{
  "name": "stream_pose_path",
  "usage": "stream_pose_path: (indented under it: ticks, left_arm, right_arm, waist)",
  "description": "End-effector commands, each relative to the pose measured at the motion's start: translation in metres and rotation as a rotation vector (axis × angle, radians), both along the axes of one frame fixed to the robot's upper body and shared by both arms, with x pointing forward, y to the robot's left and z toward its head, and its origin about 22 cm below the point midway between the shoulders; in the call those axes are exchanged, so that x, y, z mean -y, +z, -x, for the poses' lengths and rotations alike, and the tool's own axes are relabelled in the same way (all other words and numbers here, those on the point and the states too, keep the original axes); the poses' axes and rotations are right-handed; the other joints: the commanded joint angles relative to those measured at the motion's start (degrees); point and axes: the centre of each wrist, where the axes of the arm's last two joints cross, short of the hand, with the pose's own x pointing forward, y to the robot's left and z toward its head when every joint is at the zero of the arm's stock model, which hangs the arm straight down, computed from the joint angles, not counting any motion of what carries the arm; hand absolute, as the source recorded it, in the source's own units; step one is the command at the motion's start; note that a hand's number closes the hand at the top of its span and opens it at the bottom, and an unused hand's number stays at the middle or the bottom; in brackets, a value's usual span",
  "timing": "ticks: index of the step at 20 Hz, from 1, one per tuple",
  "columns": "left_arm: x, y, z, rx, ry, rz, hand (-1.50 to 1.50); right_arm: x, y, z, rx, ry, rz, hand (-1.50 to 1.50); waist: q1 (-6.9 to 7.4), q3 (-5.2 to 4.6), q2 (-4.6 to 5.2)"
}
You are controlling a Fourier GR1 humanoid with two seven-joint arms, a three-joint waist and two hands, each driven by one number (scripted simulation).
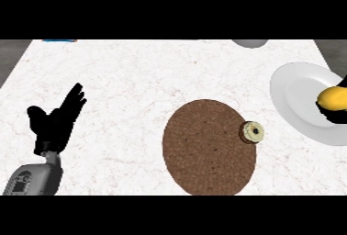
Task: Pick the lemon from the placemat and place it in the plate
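**Lowering the lemon before letting go**

At left, the left hand (pixel 54 120) is resting, fingers straight and spread. In the centre, the brown placemat (pixel 203 151) is carrying a doughnut (pixel 253 131) at its right edge. Far right, the right hand (pixel 331 114) is curling its fingers round the lemon (pixel 333 96) over the white plate (pixel 295 92). Lowering it toward the plate's middle before releasing is looking wisest.

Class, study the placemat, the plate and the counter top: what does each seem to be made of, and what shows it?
Placemat: probably woven fibre or cork, matt; brown with a fine speckled grain. Plate: likely glazed ceramic, possibly plastic; plain white, smooth, softly shaded rim. Counter top: seems marble-like stone or laminate; white with faint reddish veins.
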Motion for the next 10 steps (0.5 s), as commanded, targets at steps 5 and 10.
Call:
stream_pose_path:
  ticks: [5, 10]
  left_arm:
    - [0.009, 0.008, -0.01, 0.012, -0.017, -0.019, 0.0]
    - [0.016, 0.019, -0.005, 0.031, -0.034, -0.003, 0.0]
  right_arm:
    - [0.038, -0.029, -0.012, -0.24, 0.017, -0.067, 1.5]
    - [0.064, -0.039, -0.003, -0.268, 0.12, -0.059, -1.5]
  waist:
    - [0.7, 0.08, 0.4]
    - [1.67, 0.21, 0.55]
